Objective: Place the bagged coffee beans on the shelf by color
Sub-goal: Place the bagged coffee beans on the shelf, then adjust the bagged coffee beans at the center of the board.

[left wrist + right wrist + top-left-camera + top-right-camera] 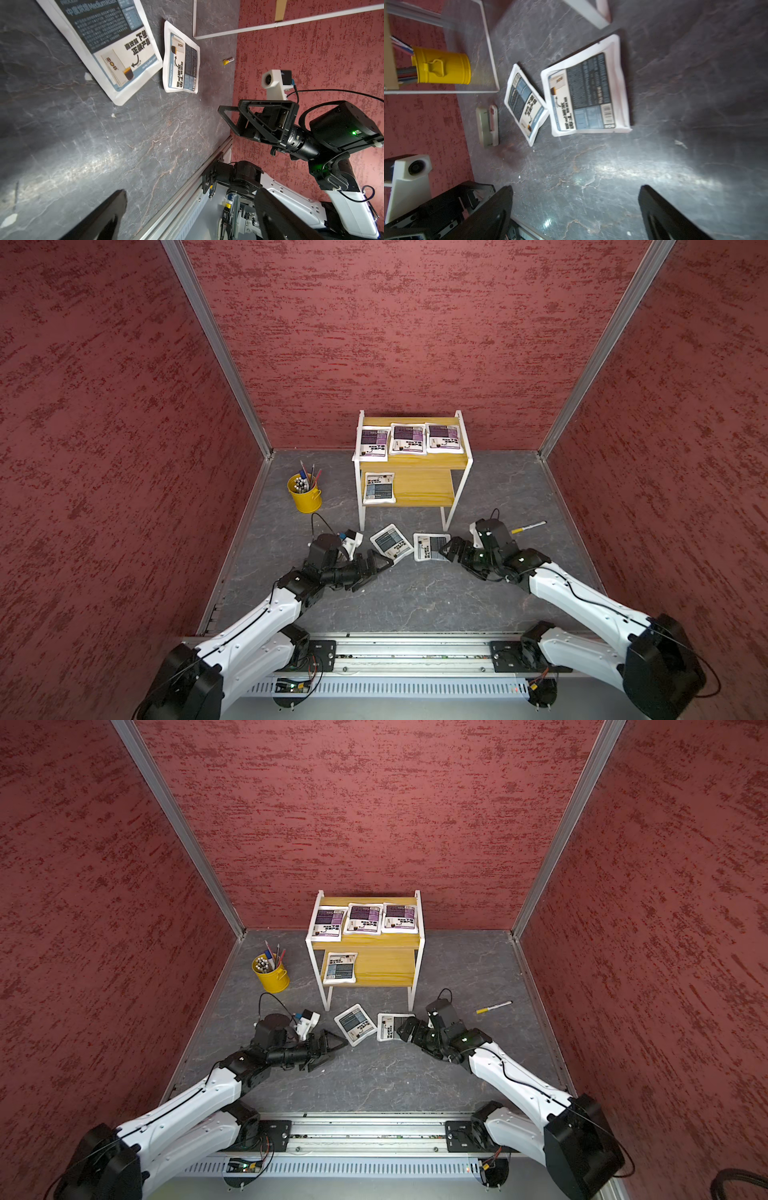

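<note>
1. Nearest us runs the slotted aluminium rail (pixel 399 655) that carries both white-and-black arms.
2. The left gripper (pixel 380 568) sits low over the table (pixel 415 601) with its jaws spread wide and nothing in them. One fingertip is just beside a corner of the first grey-blue pouch (pixel 390 542) in the top views, but held above it; they do not touch.
3. The right gripper (pixel 449 551) is also wide apart and empty. In both top views it overlaps the right edge of the second grey-blue pouch (pixel 430 546). Its wrist view shows that pouch lying flat ahead of the fingers, not between them.
4. The yellow metal bucket (pixel 305 498), round with a small side lug, holds a bundle of pens (pixel 306 479) standing on end.
5. The shelf (pixel 424 491) has a thin white frame and two yellow wood-grain boards. The top board carries three purple pouches (pixel 408 439) in a row, and the lower one holds the third grey-blue pouch (pixel 378 488) at its left end.
6. All the pouches are flat, pillowy and white-edged with black print. The table looks like dark veined stone, and the walls (pixel 415 323) are mottled red. A yellow-capped marker (pixel 528 526) lies right of the shelf.
</note>
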`<control>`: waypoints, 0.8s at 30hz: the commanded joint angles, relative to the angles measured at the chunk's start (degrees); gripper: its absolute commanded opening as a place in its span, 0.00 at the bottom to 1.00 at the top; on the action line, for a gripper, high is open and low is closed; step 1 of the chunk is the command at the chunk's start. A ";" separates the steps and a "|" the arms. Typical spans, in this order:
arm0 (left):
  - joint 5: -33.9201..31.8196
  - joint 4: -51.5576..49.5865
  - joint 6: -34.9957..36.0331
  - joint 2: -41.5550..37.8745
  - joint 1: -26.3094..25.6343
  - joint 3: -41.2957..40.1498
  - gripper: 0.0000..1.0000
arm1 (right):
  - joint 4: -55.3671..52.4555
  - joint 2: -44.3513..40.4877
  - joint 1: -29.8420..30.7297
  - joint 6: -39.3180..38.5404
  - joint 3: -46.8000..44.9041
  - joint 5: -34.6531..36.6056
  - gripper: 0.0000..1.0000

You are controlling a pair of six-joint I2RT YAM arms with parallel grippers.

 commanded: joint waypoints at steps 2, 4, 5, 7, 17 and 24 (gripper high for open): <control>-1.49 7.59 0.37 -0.66 -0.31 -1.73 1.00 | 3.78 5.58 -4.54 -5.96 -0.21 -4.91 0.96; -1.82 7.01 0.48 -2.45 -0.23 -2.56 1.00 | 6.48 10.38 -5.80 -7.37 0.44 -6.90 0.94; -1.90 6.33 0.63 -3.65 -0.01 -2.90 1.00 | 8.49 12.81 -6.15 -7.62 0.86 -7.70 0.93; -1.93 4.52 1.06 -6.26 0.42 -3.43 1.00 | 11.56 16.18 -6.30 -7.76 1.61 -8.17 0.91; 2.01 -7.03 3.30 -17.44 7.03 -4.06 1.00 | 21.08 25.27 -6.34 -5.30 2.26 -7.78 0.86; 5.82 -9.21 4.95 -19.16 11.95 -4.22 1.00 | 26.08 22.94 0.28 0.27 -3.02 -8.84 0.83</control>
